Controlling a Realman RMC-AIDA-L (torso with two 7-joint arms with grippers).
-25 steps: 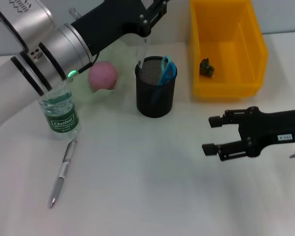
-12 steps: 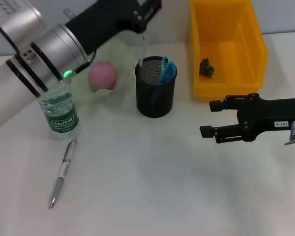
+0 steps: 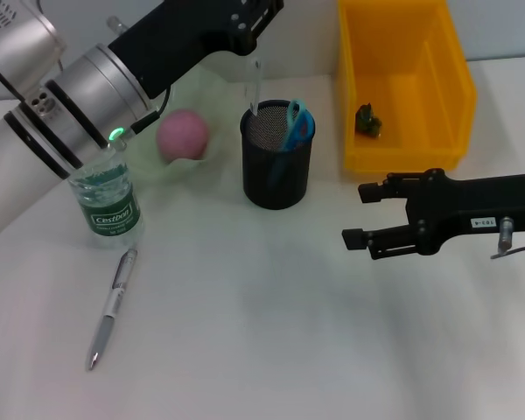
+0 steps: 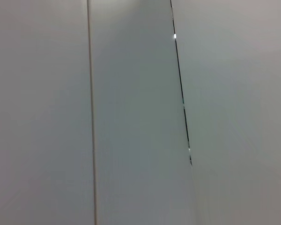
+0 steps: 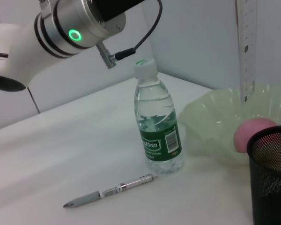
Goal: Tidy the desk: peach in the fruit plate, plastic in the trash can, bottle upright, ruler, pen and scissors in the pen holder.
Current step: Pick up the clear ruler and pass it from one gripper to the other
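White tabletop [image 3: 245, 332] fills the head view, with a pale wall behind it. Near the far edge stands a black mesh pen holder [image 3: 277, 162] with blue-handled scissors [image 3: 295, 125] in it. The left gripper [image 3: 255, 19] is high above the holder, at the top of the head view, and holds a clear ruler [image 3: 251, 86] upright, its lower end just over or at the holder's rim; the right wrist view shows the ruler [image 5: 246, 51] hanging vertically above the holder [image 5: 270, 173]. The fingers are clamped on the ruler's top. The left wrist view shows only the wall.

Left of the holder, a pink peach [image 3: 183, 134] sits in a pale green plate [image 3: 157, 153]. A bottle [image 3: 107, 199] with a green label stands upright in front of the plate, and a pen [image 3: 111, 307] lies flat on the table nearer the robot, close to the bottle.

To the right, a yellow bin [image 3: 402, 83] holds a small dark crumpled piece [image 3: 367, 121]. The right gripper [image 3: 357, 214] hovers over the table in front of the bin, pointing toward the holder, its fingers apart and holding nothing.
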